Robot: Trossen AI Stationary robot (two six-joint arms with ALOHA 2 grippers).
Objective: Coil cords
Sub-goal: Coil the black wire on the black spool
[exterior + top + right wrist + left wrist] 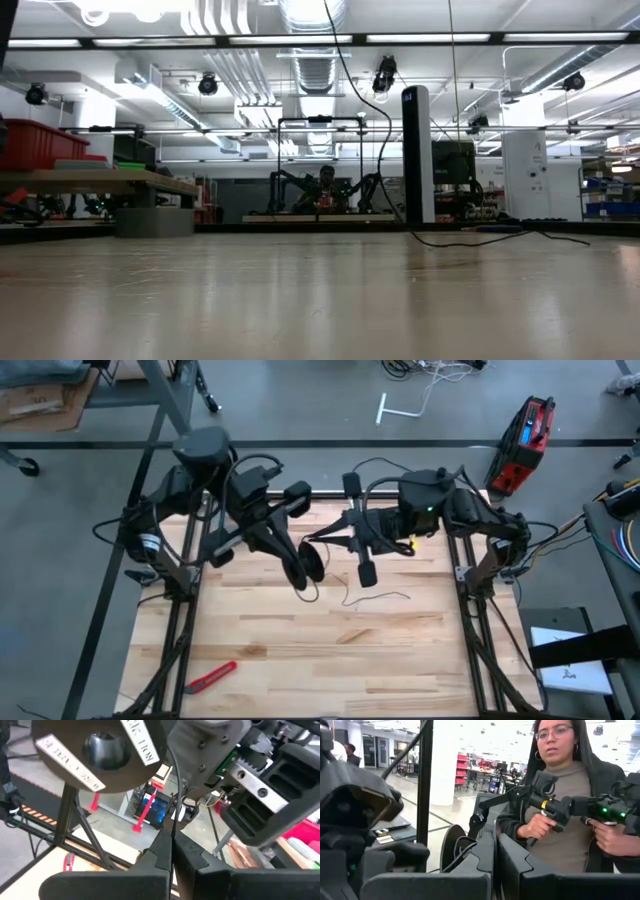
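Table (300, 650): light wood planks, filling the lower middle of the high view.
Red utility knife (211, 677): lies flat on the table, lower left of the high view, near the left edge.
Red and black case (525, 443): on the grey floor, upper right of the high view.
White T-shaped piece (384, 408): on the floor, top centre.
Person (570, 825): right half of the left wrist view, holding dark handles.

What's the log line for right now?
left gripper: shut, by reel | right gripper: shut on cord | cord end: on table
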